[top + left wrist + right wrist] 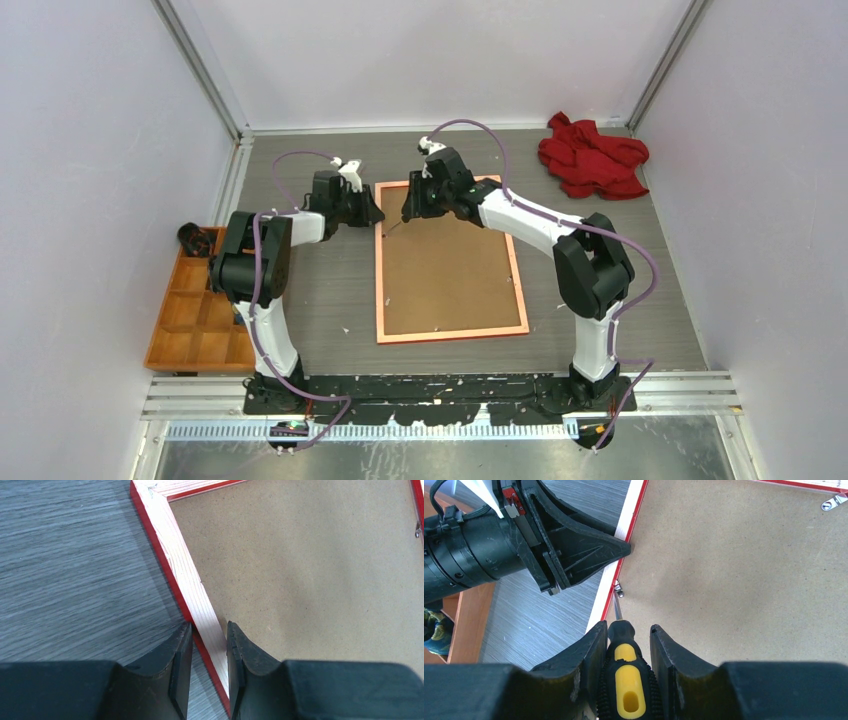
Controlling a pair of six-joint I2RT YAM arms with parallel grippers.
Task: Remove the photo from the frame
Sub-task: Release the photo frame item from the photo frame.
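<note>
Looking down on the table [330, 300], I see the frame [450, 333] lying face down at its middle, orange-pink back rim up, the brown board [450, 270] filling it. A wooden tray [195, 320] sits at the left edge, a red cloth [592, 155] at the far right. My left gripper [209, 630] is narrowly closed on the frame's left rail near the far corner, one finger outside, one over the board. My right gripper [628, 627], just beside it, clamps a screwdriver [626, 680], whose tip meets a small metal clip [618, 588] on that rail.
</note>
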